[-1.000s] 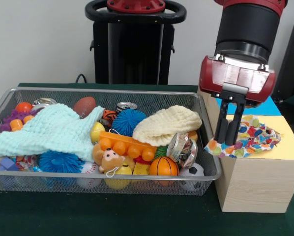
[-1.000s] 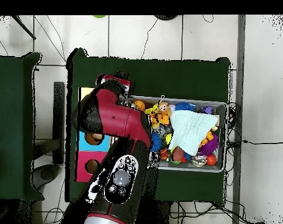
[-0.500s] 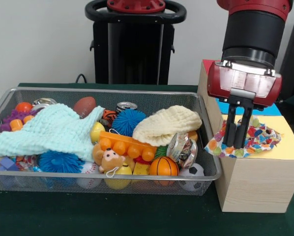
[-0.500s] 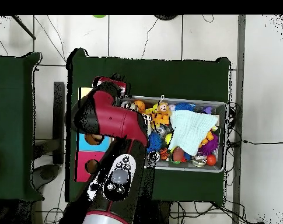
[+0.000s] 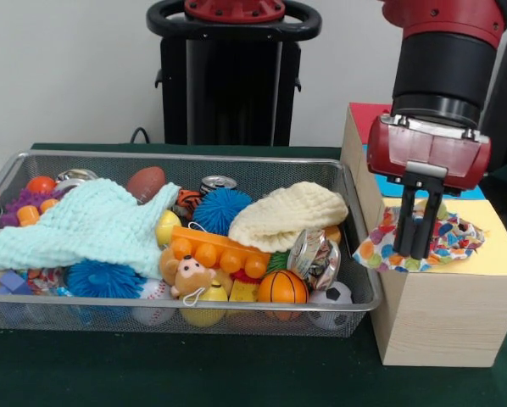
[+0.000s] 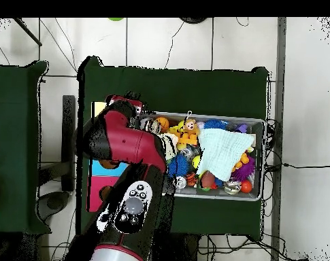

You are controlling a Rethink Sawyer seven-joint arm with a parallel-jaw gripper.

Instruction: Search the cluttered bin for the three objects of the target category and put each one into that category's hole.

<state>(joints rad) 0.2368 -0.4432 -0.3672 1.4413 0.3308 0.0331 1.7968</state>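
I saw a dark green cloth-covered table (image 5: 177, 373) under a plain pale wall, and from overhead a white tiled floor (image 6: 181, 41) with cables running across it. A second green-covered surface (image 6: 14, 136) stood off to one side in that view.

On the table sat the silver wire mesh bin (image 5: 194, 315), packed full: a pale mint knitted cloth (image 5: 88, 222) draped over its left half, a cream knitted cloth (image 5: 287, 216) toward the right, a blue spiky ball (image 5: 221, 208), an orange row of plastic beads (image 5: 220, 251), a small orange basketball (image 5: 282, 287), a brown plush animal (image 5: 188, 275) and a crumpled silver can (image 5: 313, 257).

Just beside the bin stood the light wooden box (image 5: 440, 318) with coloured panels on top. The multicoloured dotted cloth (image 5: 444, 239) lay on its yellow panel, one corner hanging over the edge nearest the bin.

My red and black gripper (image 5: 415, 253) hung over that cloth with its fingers drawn close together, tips at the fabric; I couldn't tell whether they pinched it.
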